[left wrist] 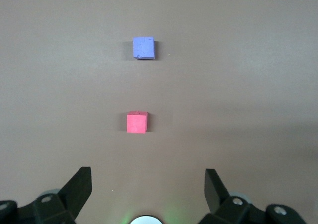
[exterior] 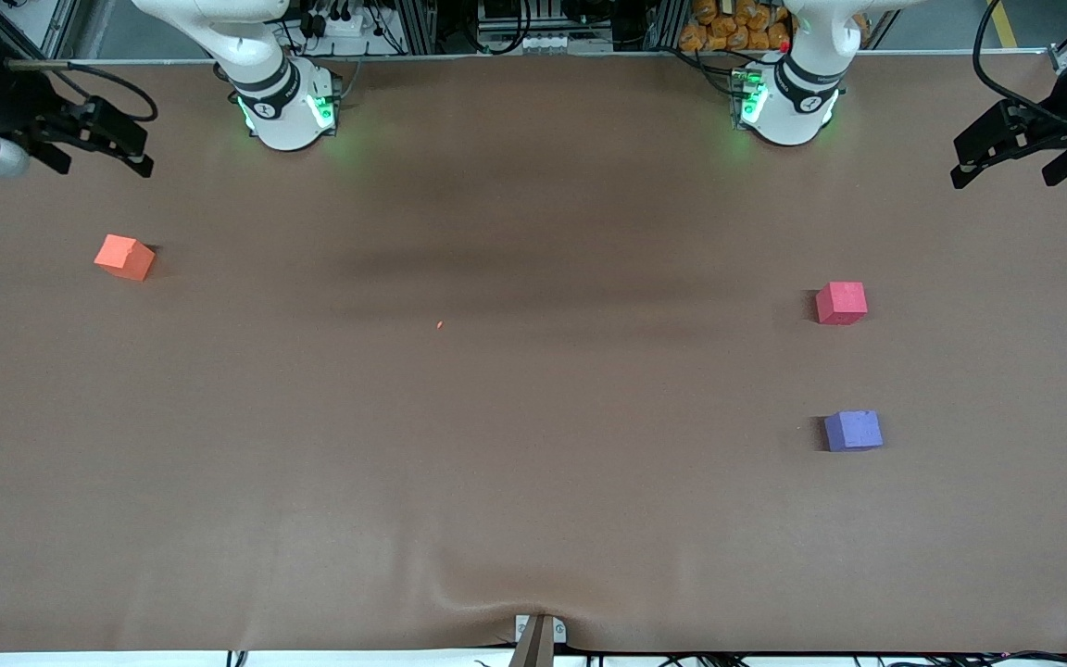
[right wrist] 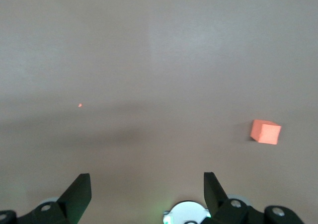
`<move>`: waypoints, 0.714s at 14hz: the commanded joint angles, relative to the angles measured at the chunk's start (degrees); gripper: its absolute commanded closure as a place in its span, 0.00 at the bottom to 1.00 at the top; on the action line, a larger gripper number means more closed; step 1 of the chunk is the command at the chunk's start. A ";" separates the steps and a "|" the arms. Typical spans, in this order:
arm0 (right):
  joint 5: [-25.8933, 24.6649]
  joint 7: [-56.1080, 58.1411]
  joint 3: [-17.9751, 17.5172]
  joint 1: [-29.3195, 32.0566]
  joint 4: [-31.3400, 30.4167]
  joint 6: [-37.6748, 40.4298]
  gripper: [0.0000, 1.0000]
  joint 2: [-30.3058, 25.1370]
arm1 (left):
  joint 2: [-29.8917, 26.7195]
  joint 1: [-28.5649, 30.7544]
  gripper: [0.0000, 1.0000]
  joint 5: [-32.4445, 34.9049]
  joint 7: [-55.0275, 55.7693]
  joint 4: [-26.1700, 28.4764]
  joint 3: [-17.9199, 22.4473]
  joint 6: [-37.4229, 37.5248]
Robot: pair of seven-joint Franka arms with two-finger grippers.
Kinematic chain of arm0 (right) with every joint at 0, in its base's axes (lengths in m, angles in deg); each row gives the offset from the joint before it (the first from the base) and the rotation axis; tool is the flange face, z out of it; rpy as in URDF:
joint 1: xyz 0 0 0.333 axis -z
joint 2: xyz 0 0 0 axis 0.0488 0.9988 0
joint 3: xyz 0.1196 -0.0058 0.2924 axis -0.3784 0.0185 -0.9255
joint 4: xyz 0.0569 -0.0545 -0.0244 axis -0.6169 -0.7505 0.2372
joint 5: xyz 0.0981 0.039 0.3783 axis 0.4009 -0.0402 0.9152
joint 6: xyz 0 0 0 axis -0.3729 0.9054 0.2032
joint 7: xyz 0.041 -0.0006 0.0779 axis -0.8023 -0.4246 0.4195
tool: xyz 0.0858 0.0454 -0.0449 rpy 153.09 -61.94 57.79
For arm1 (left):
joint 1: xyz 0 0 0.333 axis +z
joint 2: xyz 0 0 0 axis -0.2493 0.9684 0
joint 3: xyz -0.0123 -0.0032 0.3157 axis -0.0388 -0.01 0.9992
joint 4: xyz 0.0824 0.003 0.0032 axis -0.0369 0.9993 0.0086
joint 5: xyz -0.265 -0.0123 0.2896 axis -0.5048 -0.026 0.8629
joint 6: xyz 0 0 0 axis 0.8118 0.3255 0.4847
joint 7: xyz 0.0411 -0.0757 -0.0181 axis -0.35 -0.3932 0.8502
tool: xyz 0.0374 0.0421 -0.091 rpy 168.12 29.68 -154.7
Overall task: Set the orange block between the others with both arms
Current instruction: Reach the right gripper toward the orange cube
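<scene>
The orange block (exterior: 124,257) (right wrist: 265,131) lies on the brown table toward the right arm's end. The pinkish-red cube (exterior: 841,303) (left wrist: 136,122) and the purple cube (exterior: 853,431) (left wrist: 143,48) lie toward the left arm's end, the purple one nearer the front camera, with a bare gap between them. My right gripper (exterior: 107,169) (right wrist: 147,184) hangs open and empty in the air at the right arm's end of the table, apart from the orange block. At the left arm's end my left gripper (exterior: 1004,171) (left wrist: 148,184) also hangs open and empty, well clear of both cubes.
A tiny orange speck (exterior: 439,324) (right wrist: 80,105) lies near the table's middle. The two arm bases (exterior: 288,106) (exterior: 788,102) stand along the table's edge farthest from the front camera. The brown cover wrinkles by a clamp (exterior: 538,635) at the nearest edge.
</scene>
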 commanded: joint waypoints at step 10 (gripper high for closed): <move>-2.82 24.40 0.55 30.86 -27.71 -18.82 0.00 10.14 | 3.20 -0.21 0.00 0.93 -0.58 0.55 -0.84 0.18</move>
